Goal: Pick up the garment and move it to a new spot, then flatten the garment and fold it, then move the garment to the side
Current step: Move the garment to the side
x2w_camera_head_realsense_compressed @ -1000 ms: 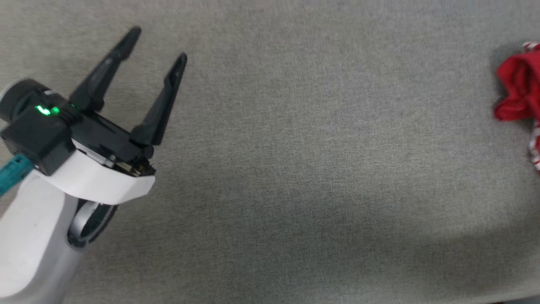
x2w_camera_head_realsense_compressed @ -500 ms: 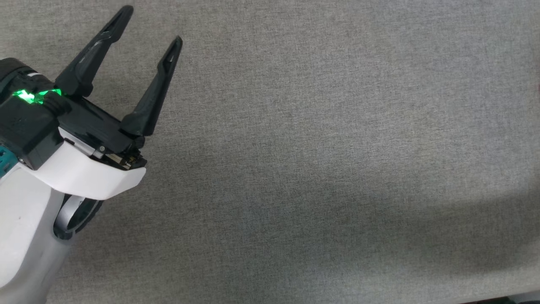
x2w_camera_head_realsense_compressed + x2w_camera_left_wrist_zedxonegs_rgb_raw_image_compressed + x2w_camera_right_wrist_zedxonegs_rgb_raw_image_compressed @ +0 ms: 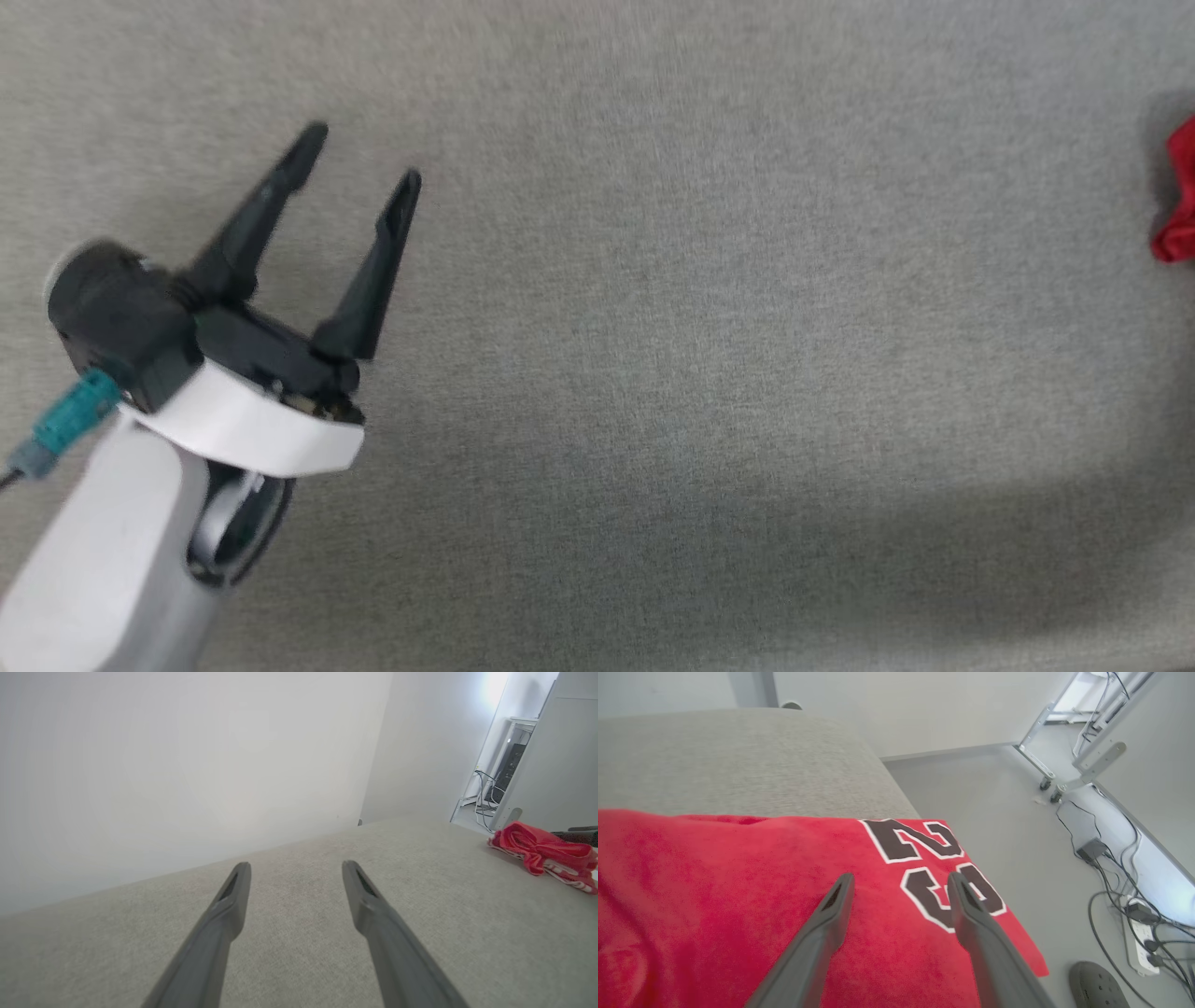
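The garment (image 3: 738, 891) is red, with a black-and-white number 23 on it. It lies spread under my right gripper (image 3: 901, 877), whose fingers stand apart just above the cloth, holding nothing. One corner of the garment hangs past the table's end, over the floor. A crumpled red part of the garment (image 3: 1178, 201) shows at the right edge of the head view. My left gripper (image 3: 364, 159) hovers open and empty over the bare grey table (image 3: 709, 355), far to the left of the cloth. In the left wrist view the garment (image 3: 546, 854) lies bunched at the right, well beyond the left gripper (image 3: 295, 865).
The table's end (image 3: 896, 793) drops to a grey floor. On the floor are cables and a power strip (image 3: 1141, 942), a dark shoe (image 3: 1092, 989) and a metal frame on casters (image 3: 1064, 774). A white wall (image 3: 187, 765) rises behind the table.
The head view has shifted. The garment's red edge slipped out of it half a second ago and shows again at the right edge. The left gripper has stayed open.
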